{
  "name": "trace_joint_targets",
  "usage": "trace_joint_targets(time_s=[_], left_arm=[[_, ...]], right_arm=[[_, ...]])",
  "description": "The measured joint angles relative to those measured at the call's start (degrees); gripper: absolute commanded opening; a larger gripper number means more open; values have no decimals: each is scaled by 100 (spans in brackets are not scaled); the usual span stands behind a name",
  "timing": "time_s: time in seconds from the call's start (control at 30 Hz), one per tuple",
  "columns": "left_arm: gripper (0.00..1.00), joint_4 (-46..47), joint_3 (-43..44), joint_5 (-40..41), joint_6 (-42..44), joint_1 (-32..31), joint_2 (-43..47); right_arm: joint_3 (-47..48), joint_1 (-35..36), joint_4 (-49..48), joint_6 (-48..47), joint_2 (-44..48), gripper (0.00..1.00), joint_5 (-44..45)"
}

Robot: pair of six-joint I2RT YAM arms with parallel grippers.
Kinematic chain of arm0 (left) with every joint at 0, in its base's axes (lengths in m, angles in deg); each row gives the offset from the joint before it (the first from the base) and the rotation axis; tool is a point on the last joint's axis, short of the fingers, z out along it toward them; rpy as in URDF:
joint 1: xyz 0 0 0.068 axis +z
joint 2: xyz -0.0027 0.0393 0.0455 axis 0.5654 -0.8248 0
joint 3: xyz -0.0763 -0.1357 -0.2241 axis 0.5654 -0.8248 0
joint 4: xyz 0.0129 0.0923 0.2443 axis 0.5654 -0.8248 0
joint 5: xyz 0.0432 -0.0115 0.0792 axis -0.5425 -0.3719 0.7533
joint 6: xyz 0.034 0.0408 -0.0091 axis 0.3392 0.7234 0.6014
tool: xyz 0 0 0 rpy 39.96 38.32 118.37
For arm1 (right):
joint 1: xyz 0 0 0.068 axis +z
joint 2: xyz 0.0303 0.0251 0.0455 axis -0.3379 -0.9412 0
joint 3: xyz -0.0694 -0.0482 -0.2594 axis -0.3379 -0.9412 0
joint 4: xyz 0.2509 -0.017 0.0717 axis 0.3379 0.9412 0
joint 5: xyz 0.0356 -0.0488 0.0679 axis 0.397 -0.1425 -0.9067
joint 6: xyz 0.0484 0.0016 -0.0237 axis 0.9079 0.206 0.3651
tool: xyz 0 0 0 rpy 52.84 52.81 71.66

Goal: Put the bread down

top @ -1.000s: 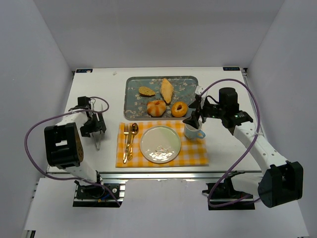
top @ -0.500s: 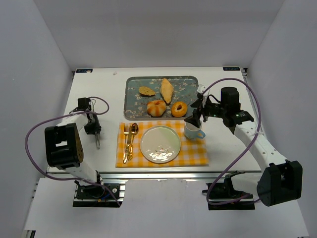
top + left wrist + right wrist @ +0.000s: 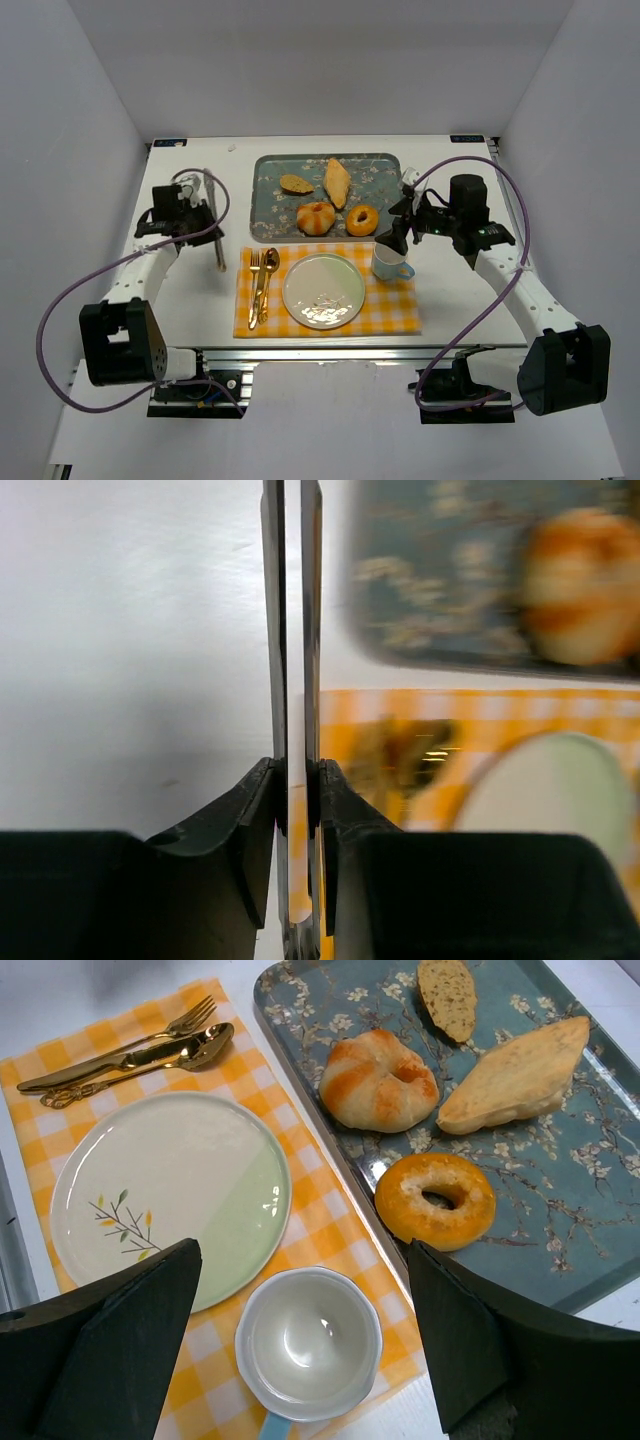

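The bread (image 3: 515,1075) lies on the floral tray (image 3: 600,1220), upper right of the right wrist view; we judge it light, crusty and crumbly, best pinched gently across its thick middle. We count 1 bread, 1 ring doughnut (image 3: 395,1205), 1 twisted roll (image 3: 380,1078), 1 dark slice (image 3: 448,995), 1 plate (image 3: 170,1195), 1 cup (image 3: 310,1345), 1 fork (image 3: 190,1015) and 1 spoon (image 3: 205,1045). The left gripper (image 3: 297,770) clamps metal tongs (image 3: 275,630); the right gripper (image 3: 392,231) hangs spread wide above the cup.

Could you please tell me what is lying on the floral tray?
On the tray lie the bread, a ring doughnut, a twisted roll and a flat brown slice, none stacked. The tray's pattern beneath each is covered.
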State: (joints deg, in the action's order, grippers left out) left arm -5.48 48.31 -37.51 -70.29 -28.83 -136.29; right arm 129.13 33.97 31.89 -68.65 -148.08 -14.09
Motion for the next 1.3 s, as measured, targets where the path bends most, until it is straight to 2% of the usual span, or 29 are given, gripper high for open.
trace_joint_targets(time_s=[0.2,0.4,0.87,1.03,1.3], left_arm=[[38,549,374,-929,-699,-1128,4],[44,903,922,-1285,-1272,-1668,-758],[48,916,3303,-1458,-1473,-2079,-3106],[49,726,3650,-1294,-1414,-2107,-3475],[50,498,3945,-1137,-1178,-2114,-3598]], right_arm=[[0,-33,-85,28,2,89,-20],[0,-39,-85,44,35,89,-24],[-254,-212,-131,92,258,89,-66],[-278,-238,-131,105,258,89,-68],[-280,-262,-146,127,258,89,-96]])
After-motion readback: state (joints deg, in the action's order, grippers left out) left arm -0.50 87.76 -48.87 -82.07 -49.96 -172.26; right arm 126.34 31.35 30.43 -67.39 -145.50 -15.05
